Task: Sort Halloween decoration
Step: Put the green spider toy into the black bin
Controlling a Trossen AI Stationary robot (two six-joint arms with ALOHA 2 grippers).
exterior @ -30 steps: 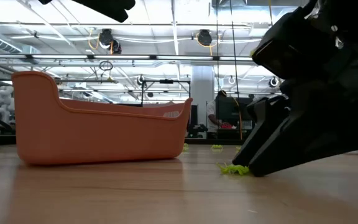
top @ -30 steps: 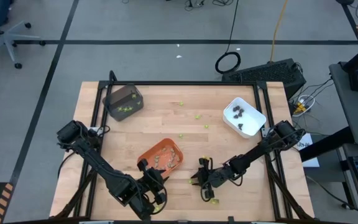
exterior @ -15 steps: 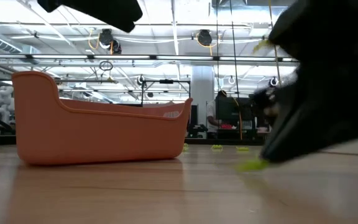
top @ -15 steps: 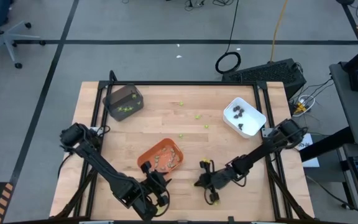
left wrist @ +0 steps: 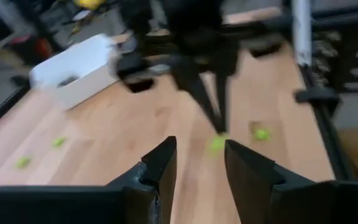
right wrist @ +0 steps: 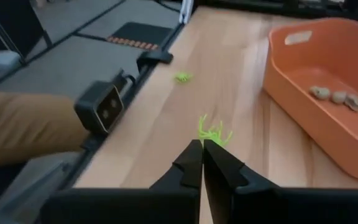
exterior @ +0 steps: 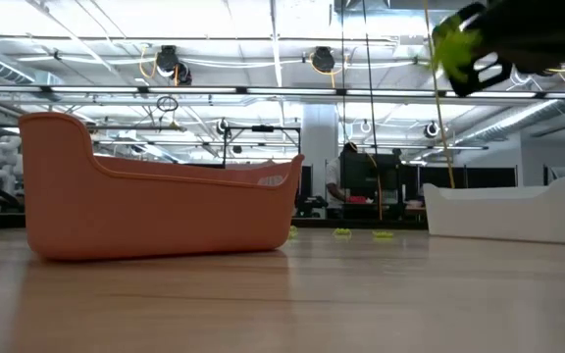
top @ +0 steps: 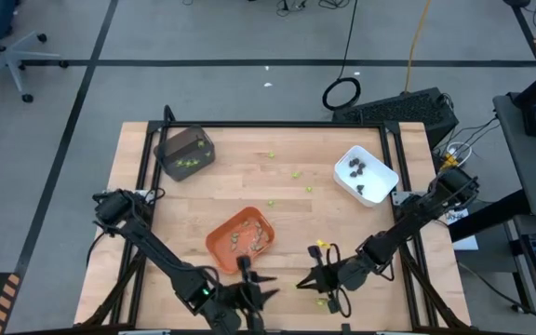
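Right wrist view shows the right gripper [right wrist: 202,151] clenched, seemingly pinching a flimsy, featherlight lime-green spider [right wrist: 213,133] by one leg near the table's [top: 342,223] front edge.

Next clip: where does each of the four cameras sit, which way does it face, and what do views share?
High: overhead, straight down on the wooden table; left arm and right arm show.
Low: table-top height, level across to the orange plastic tray and the room.
Left wrist: past the open left gripper toward the white plastic tray.
Right wrist: past the right gripper, shut on a lime-green spider piece.
Shared: low and right wrist views both show the orange tray.
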